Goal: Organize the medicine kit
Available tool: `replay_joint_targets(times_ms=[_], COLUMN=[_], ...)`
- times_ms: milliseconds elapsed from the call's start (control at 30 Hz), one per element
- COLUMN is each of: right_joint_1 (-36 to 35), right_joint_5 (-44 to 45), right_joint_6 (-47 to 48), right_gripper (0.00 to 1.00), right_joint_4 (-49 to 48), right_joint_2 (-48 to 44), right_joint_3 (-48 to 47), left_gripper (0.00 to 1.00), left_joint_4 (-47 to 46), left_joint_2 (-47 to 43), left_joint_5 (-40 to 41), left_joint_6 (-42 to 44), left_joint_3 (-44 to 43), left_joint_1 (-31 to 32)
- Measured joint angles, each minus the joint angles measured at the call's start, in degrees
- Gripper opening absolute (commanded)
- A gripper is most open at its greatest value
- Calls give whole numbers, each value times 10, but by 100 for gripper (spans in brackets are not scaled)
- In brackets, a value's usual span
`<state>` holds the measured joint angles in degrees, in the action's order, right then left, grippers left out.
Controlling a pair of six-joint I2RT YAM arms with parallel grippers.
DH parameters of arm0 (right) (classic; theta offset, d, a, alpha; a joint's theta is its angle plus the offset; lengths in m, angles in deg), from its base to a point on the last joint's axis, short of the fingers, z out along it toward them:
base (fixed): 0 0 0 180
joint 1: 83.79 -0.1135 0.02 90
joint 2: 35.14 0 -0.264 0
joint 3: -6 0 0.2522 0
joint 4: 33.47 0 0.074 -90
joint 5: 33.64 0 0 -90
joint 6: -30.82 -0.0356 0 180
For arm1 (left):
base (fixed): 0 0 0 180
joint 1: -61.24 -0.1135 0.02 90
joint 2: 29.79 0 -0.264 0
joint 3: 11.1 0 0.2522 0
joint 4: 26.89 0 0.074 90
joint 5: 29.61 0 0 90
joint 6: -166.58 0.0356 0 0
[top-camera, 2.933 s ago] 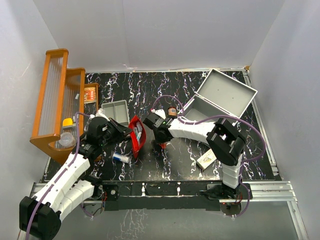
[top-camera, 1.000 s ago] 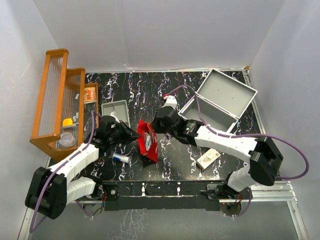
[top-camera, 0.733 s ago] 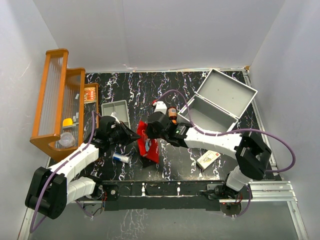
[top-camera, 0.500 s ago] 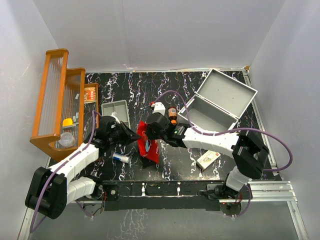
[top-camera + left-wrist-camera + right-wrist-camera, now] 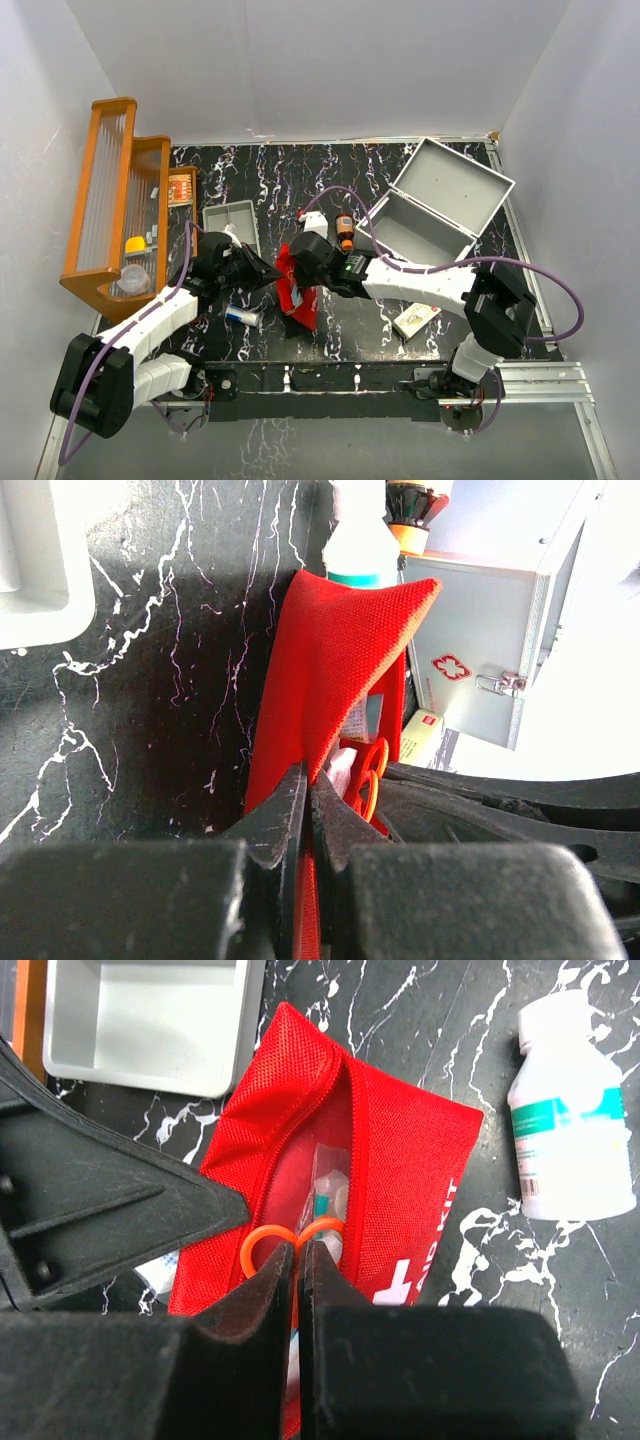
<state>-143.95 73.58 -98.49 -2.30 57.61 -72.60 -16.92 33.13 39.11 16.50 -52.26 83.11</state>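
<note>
The medicine kit [image 5: 430,215], a light-grey metal case, stands open at the right; its front with a red cross shows in the left wrist view [image 5: 470,640]. A red first-aid pouch [image 5: 298,290] lies open left of it. My left gripper [image 5: 308,790] is shut on the pouch's edge [image 5: 340,660] and holds the mouth open. My right gripper [image 5: 298,1255] is shut on orange-handled scissors [image 5: 275,1240] whose blades reach into the pouch [image 5: 400,1160]. The scissor handles also show in the left wrist view [image 5: 370,770].
A white bottle [image 5: 316,220] and a brown bottle [image 5: 345,230] lie behind the pouch. A small grey tray [image 5: 232,225] lies at the left, beside a wooden rack [image 5: 110,210]. A blue tube [image 5: 240,316] and a small box [image 5: 415,318] lie near the front.
My right gripper has moved left and up from beside the pouch to its mouth with the scissors. My left gripper has kept its hold on the pouch.
</note>
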Motion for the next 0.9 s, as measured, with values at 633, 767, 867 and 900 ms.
replay_joint_targets(times_ms=[633,767,867,900], right_joint_1=[-5,-6,-6,-6], right_joint_5=[36,56,73,80], right_joint_6=[-214,-277,-320,-332], right_gripper=[1,3,5,6], right_joint_4=[101,118,130,133], right_joint_2=[-6,-7,-12,-15], right_joint_3=[-4,-7,-7,-7], left_gripper=[0,0,0,0], left_joint_4=[-5,-10,-12,-13], left_joint_2=[0,0,0,0], left_joint_5=[-6,-6,-6,-6], left_joint_6=[-6,-6,-6,-6], left_joint_3=[0,1,1,2], left_joint_1=[0,0,0,0])
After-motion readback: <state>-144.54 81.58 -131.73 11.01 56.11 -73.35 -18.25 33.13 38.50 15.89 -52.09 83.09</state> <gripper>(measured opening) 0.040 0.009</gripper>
